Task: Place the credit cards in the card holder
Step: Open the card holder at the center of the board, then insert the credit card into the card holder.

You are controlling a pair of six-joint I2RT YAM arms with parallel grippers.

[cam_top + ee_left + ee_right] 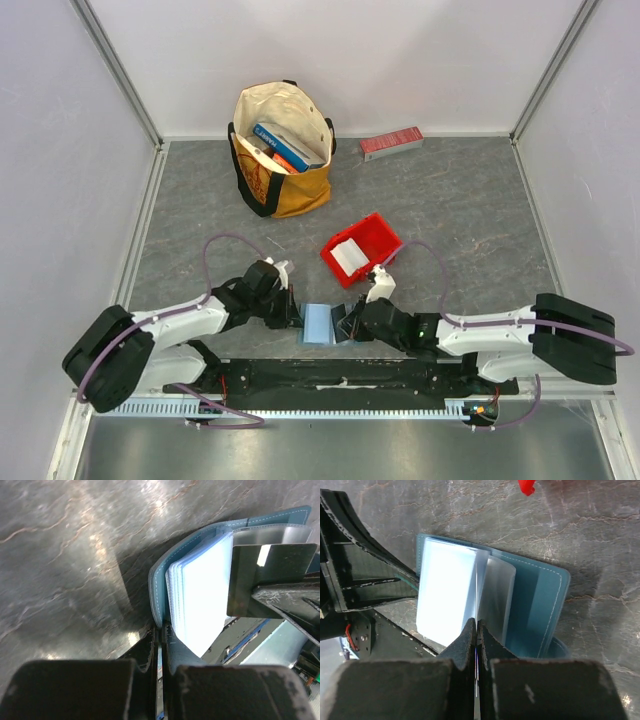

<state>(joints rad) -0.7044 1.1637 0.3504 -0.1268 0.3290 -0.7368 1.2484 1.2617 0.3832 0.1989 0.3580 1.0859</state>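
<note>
Card holder: open on table, just ahead of the arm bases, held by the left gripper only. Left gripper: pressed together on the teal cover's edge. Right gripper: pinched shut on a black card, at the holder's sleeves. Long axis of holder: running left to right, covers spread left to right. Other credit cards: white, in red bin, beyond the holder and to its right, apart from both sets of fingers. Nearer the right arm. Judged: card in right gripper to go into the holder before any other card pick; right the shorter reach.
</note>
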